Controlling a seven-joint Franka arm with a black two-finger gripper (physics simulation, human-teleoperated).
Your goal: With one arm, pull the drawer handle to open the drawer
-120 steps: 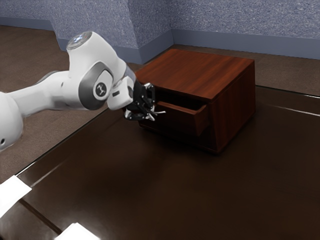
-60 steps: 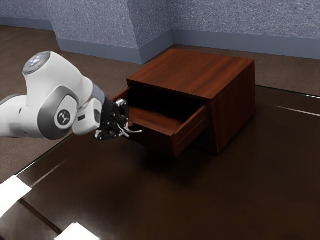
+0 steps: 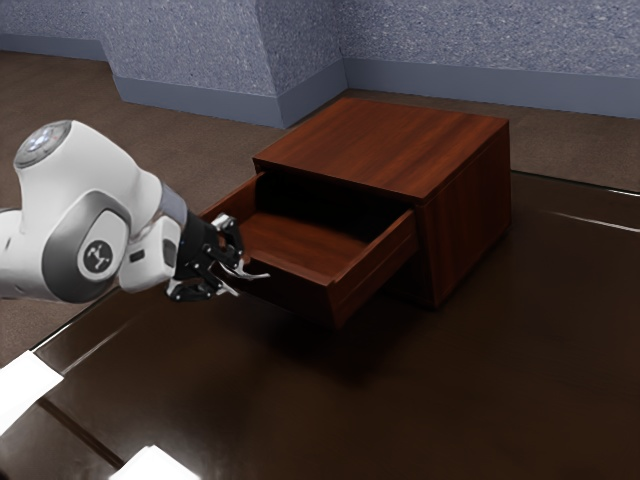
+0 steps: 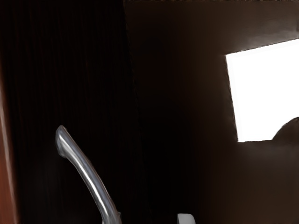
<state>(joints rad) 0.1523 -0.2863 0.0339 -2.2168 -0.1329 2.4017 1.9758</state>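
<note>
Drawer, reddish-brown wood, standing well open from the front of its cabinet, inner floor exposed and nothing visible inside; it sits at the centre of the exterior view, its front panel angled toward that view's lower left. Drawer handle, a slim bright metal bar on the front panel, left of centre in the frame. Jaws: black, set apart at the drawer handle and not closed on it, with one silver end of the bar showing beyond them. Arm, white with grey joint covers, entering from the exterior view's left edge and reaching toward its right, wrist level with the drawer front. Tabletop, dark and glossy, carrying the cabinet and filling the lower half of the frame. White sheet, flat on the tabletop at the lower left corner, well apart from the cabinet; a second white patch lies at the bottom edge. Wall, speckled blue-grey, across the top of the frame. Wrist view: the handle appears as a curved polished bar against the dark drawer front, and a bright white rectangle lies on the dark surface beyond.
</note>
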